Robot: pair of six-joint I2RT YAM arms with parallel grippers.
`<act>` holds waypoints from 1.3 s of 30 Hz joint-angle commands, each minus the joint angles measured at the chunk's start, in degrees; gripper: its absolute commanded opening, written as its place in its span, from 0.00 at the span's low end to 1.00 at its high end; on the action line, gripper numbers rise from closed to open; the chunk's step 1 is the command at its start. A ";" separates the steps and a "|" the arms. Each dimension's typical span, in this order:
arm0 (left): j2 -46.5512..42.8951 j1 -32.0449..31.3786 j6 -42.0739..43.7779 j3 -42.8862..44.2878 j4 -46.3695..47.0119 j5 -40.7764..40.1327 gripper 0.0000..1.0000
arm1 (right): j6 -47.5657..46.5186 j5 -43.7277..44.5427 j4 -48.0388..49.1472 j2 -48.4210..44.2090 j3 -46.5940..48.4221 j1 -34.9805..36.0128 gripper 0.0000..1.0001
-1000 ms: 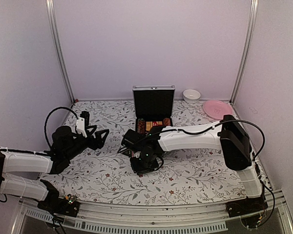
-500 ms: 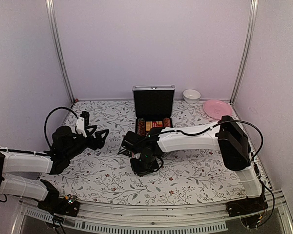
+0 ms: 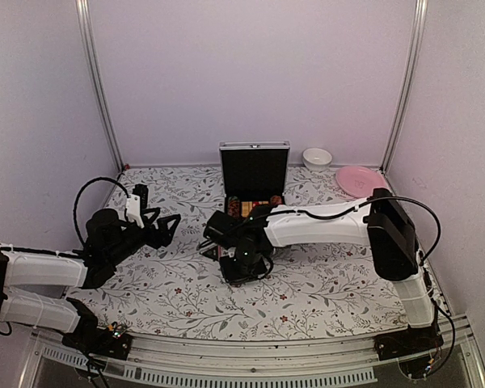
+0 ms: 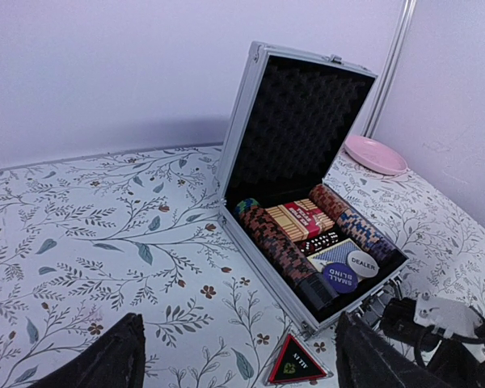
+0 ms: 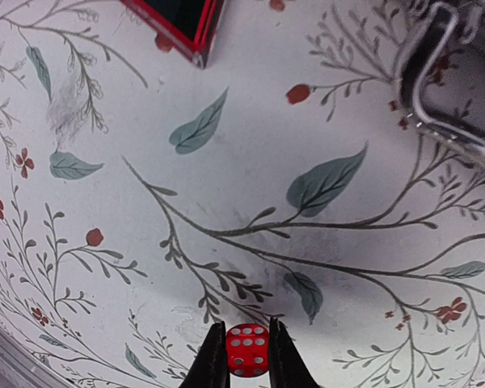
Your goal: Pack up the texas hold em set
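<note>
Pinching a tiny red die (image 5: 246, 348) in the right gripper (image 5: 245, 362), hung low over the floral table (image 5: 250, 145). Held the left gripper (image 4: 238, 343) spread wide and empty, near the black triangular piece (image 4: 297, 365). Farther back, read "DEALER" and "SMALL BLIND" on discs (image 4: 362, 263) inside the open silver case (image 4: 303, 137), beside chips (image 4: 275, 242) and card pack (image 4: 301, 220).

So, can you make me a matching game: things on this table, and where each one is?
1 red die
2 black triangle
3 card pack
4 pink plate

A inside the open case
B far right corner of the table
C between the tips of the right tool
D on the table, just outside the case

Pairs: 1-C, 2-D, 3-A, 4-B
</note>
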 commanded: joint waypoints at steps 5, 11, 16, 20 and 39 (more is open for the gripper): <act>-0.25 0.77 -0.14 -0.46 0.61 0.00 0.81 | -4.77 11.37 -2.53 -9.49 0.98 -10.36 0.14; -0.61 0.73 0.22 -0.54 0.28 -0.74 0.81 | -9.22 14.66 0.32 -6.51 3.99 -16.46 0.14; -0.52 0.71 0.31 -0.61 0.30 -0.97 0.81 | -11.86 16.22 0.73 -1.69 8.89 -18.26 0.14; -0.36 0.75 0.40 -0.48 0.28 -1.18 0.81 | -12.69 17.12 0.93 0.66 10.51 -19.38 0.13; 0.35 0.75 0.40 -0.25 0.60 -0.84 0.81 | -13.98 15.96 4.71 8.21 14.44 -21.79 0.14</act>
